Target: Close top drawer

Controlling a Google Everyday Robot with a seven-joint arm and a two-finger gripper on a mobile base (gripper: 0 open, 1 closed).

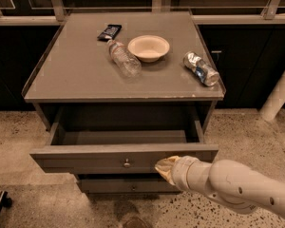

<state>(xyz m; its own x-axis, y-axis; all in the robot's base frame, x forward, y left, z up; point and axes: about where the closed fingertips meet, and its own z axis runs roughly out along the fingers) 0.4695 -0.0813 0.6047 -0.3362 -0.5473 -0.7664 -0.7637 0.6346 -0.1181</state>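
Observation:
The top drawer point(85, 158) of a grey cabinet is pulled out; its inside looks bare. Its flat front panel has one small round metal knob point(127, 164) at the centre. My gripper point(164, 167) comes in from the lower right on a white arm point(237, 184). Its yellowish tip rests against the drawer front, to the right of the knob. A second drawer front point(128, 186) shows below, shut.
On the cabinet top point(76, 80) lie a clear plastic bottle point(123, 58), a cream bowl point(148, 47), a crushed can point(201, 68) and a dark snack bar point(109, 31). A white post point(280, 91) stands at the right. The floor is speckled stone.

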